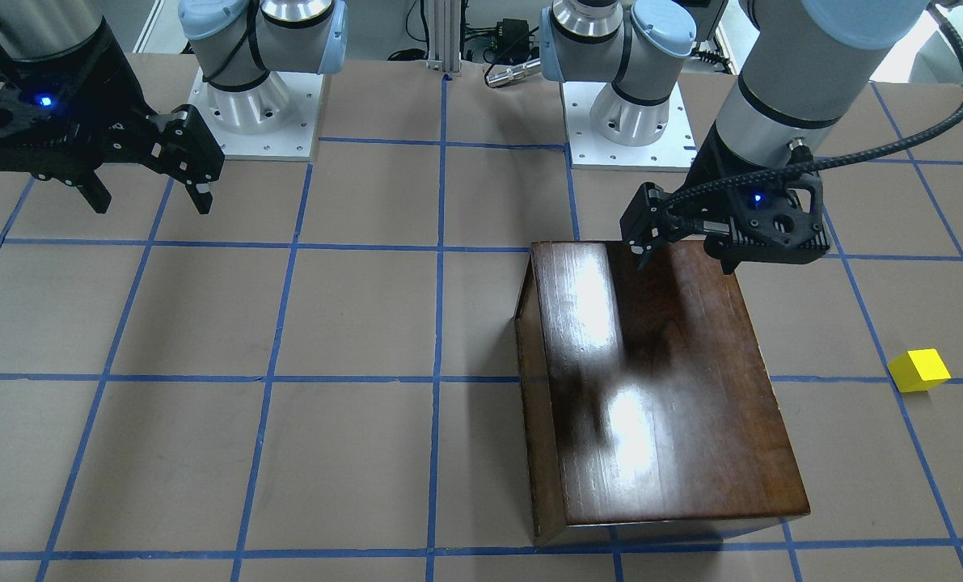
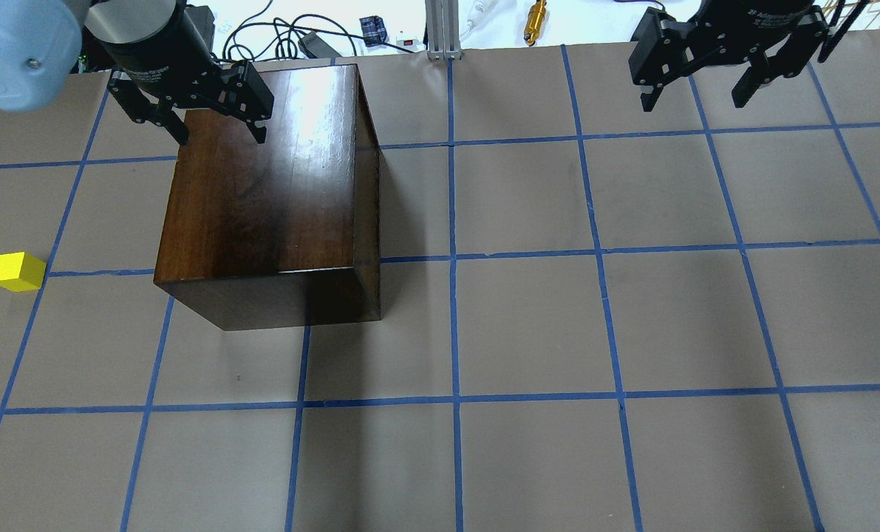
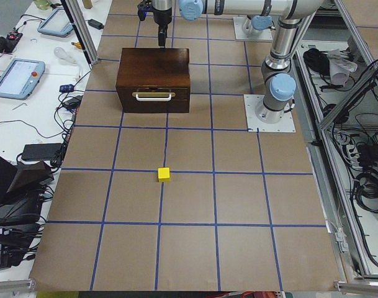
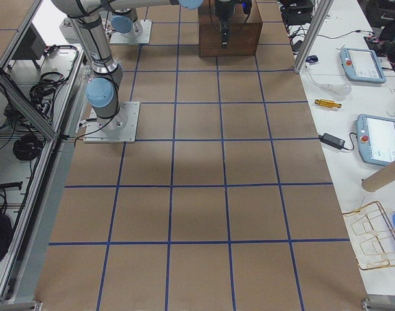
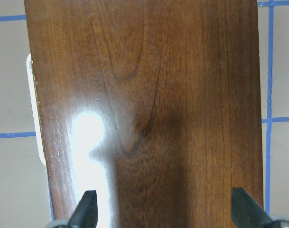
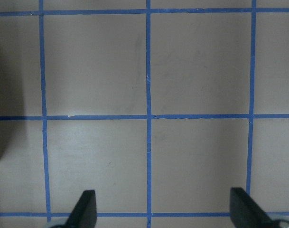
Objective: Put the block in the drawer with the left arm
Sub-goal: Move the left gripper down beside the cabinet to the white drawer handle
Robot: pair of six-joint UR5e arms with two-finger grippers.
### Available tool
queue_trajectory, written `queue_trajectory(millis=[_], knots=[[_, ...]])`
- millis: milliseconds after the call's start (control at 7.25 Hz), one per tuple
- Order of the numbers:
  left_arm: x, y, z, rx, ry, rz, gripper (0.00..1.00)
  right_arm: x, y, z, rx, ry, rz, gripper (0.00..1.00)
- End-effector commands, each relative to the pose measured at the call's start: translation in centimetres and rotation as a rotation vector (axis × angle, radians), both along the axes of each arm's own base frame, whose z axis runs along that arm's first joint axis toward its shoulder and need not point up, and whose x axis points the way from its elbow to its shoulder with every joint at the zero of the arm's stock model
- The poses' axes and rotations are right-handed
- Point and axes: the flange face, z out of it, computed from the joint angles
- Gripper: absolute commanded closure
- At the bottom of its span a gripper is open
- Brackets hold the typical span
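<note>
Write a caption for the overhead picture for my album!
Left gripper open above the dark wooden box; yellow block sits apart; right gripper open.

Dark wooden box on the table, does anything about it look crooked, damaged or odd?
Nothing stands out. The glossy dark-brown wooden box stands flat and intact, its drawer shut; the bright patches on top are only glare.

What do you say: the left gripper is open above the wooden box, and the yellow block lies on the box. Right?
No: the yellow block lies on the table, apart from the wooden box; the overhead exterior view shows it. Rest holds.
</note>
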Motion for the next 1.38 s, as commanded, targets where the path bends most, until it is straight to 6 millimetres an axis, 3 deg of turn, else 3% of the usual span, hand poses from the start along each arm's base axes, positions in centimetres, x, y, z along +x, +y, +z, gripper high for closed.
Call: queue_trajectory(millis=[0, 276, 690, 828, 966, 1241], knots=[[0.0, -0.1, -0.1, 0.003, 0.000, 0.000, 0.00, 0.1, 0.1, 0.1, -0.001, 0.000, 0.001, 0.00], [0.5, 0.0, 0.0, 0.012, 0.005, 0.009, 0.00, 0.1, 0.1, 0.1, -0.001, 0.000, 0.001, 0.00], [7.8, -0.2, 0.1, 0.079, 0.118, 0.131, 0.00, 0.0, 0.1, 0.1, -0.001, 0.001, 0.001, 0.00], [10.7, -0.1, 0.0, 0.089, 0.123, 0.177, 0.00, 0.0, 0.0, 0.1, -0.001, 0.001, -0.001, 0.00], [15.1, 0.2, -0.8, 0.115, 0.157, 0.208, 0.00, 0.0, 0.0, 0.0, 0.000, 0.001, 0.001, 0.00], [24.6, -0.2, -5.1, 0.122, 0.291, 0.158, 0.00, 0.0, 0.0, 0.0, 0.000, 0.001, 0.001, 0.00]])
